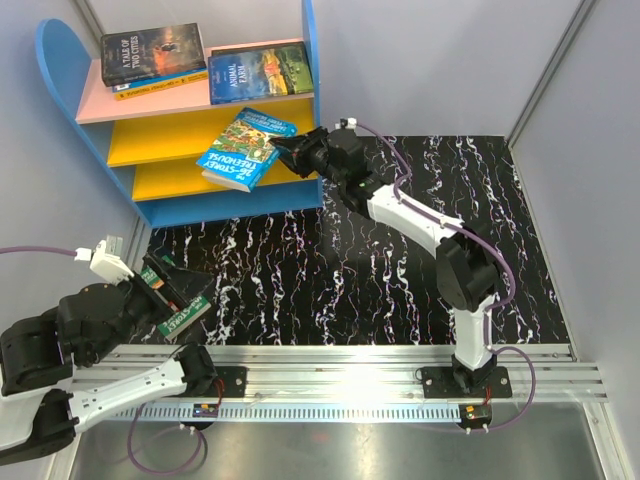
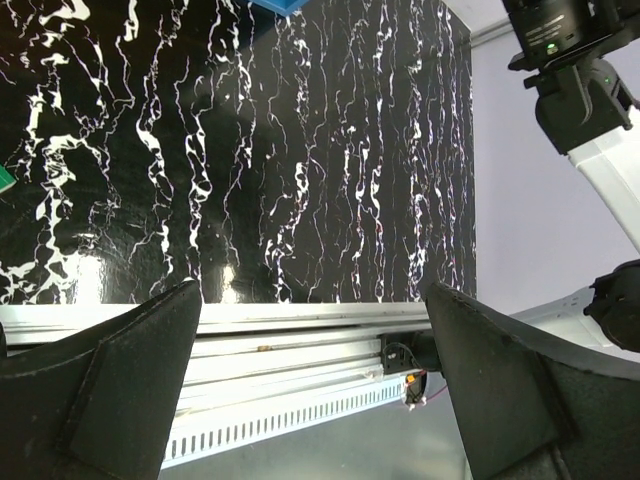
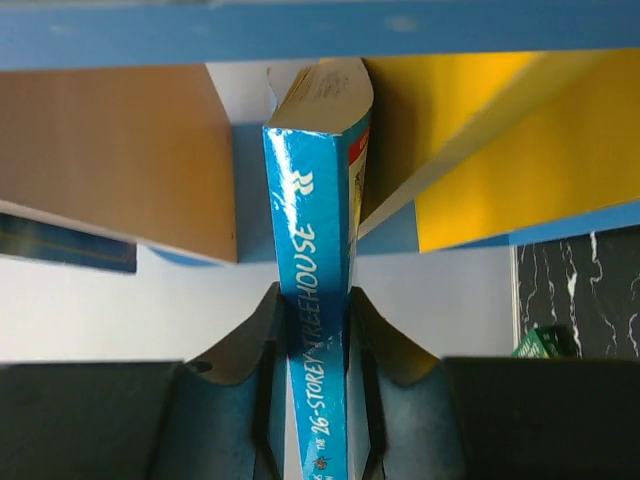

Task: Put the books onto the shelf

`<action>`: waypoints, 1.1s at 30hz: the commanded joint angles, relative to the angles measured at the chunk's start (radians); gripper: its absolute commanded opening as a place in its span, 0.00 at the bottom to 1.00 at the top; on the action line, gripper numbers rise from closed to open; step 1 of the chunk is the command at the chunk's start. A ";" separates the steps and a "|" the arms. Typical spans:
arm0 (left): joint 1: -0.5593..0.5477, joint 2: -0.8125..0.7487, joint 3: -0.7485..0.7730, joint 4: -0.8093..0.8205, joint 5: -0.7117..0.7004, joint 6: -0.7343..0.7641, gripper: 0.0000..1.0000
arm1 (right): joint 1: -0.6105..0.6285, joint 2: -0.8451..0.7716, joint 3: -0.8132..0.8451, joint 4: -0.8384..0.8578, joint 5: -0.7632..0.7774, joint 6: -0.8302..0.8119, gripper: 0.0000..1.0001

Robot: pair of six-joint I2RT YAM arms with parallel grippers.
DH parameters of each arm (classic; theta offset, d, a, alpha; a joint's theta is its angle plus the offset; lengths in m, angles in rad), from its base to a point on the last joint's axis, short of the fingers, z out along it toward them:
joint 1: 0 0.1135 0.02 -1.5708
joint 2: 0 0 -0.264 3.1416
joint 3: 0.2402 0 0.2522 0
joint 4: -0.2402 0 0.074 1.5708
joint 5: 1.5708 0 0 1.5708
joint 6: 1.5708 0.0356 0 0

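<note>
Black marbled table (image 1: 350,290) runs between grey walls, with the shelf (image 1: 60,70) standing at its far left corner.

The right gripper (image 1: 288,152) is closed down narrow on the spine edge of the blue book (image 1: 240,150). In the wrist view the spine sits pinched between both fingers (image 3: 230,380). Ahead of the fingertips the book pokes tilted into the shelf's open front, with the pink board (image 1: 130,100) to 1 side of it and a yellow board (image 1: 160,140) to the other, so it seems aimed at the upper compartment. Whether its far edge rests on that yellow board I cannot tell. Beyond and above this hand, a dark book (image 1: 152,52) and a farm book (image 1: 260,72) lie flat on the pink board.

The left gripper (image 2: 312,295) has its jaws spread wide with nothing between them. A green book (image 1: 185,312) lies on the table just beside its fingers.

The step in hand looks like the placing of the blue book, part way in. The next move calls for pushing it further forward along the fingers' line and levelling it onto the board. Only then should the grip let go and the hand draw straight back, since a tilted release risks the book sliding out. The green book is left for afterwards.
</note>
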 commanded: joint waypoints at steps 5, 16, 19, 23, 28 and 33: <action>0.000 0.031 0.041 0.018 0.029 0.108 0.99 | 0.038 -0.159 -0.115 0.238 0.380 0.061 0.00; -0.002 0.006 0.214 -0.129 0.185 0.244 0.99 | 0.264 0.065 0.188 0.290 0.998 -0.136 0.00; -0.002 -0.040 0.197 -0.136 0.238 0.233 0.99 | 0.310 0.134 0.247 0.298 1.144 -0.145 0.00; -0.005 -0.081 0.205 -0.177 0.262 0.240 0.99 | 0.348 0.208 0.313 0.302 1.316 -0.150 0.00; -0.018 -0.127 0.246 -0.178 0.297 0.270 0.99 | 0.371 0.263 0.315 0.409 1.475 -0.188 0.00; -0.026 -0.144 0.251 -0.178 0.321 0.284 0.99 | 0.371 0.327 0.359 0.659 1.538 -0.401 0.00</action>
